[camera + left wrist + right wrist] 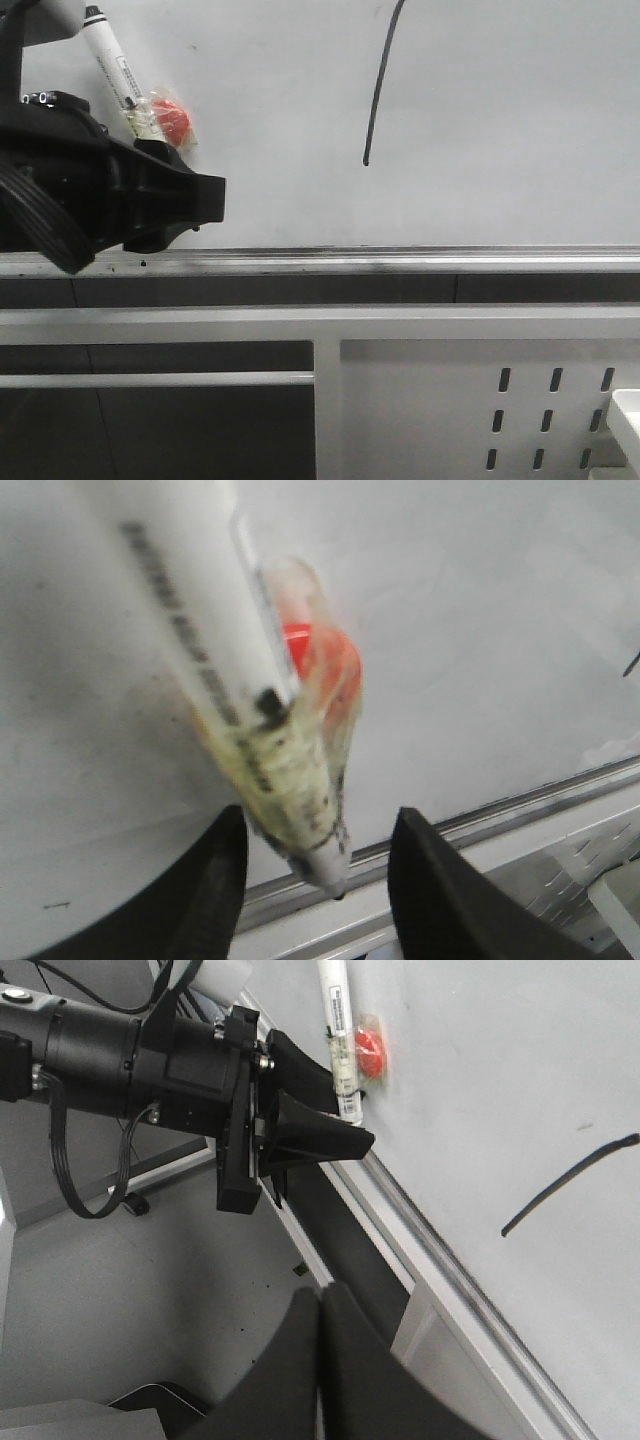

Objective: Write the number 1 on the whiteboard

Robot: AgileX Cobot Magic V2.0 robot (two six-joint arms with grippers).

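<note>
Black stroke, the number 1 point(378, 85), stood on your whiteboard point(500, 120), upper middle. Left tool point(315, 880), fingers spread, sat around a white marker point(112, 65). Right tool point(318, 1360) was pressed together.

number 1 point(378, 85) top cropped, marker point(240, 710) blurred

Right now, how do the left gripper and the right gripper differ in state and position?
The left gripper has its fingers apart, with the marker between them near the whiteboard; the right gripper has its fingers pressed together and holds nothing. The left gripper is close to the silver ledge; the right gripper is farther from it. Both have black fingers.
</note>
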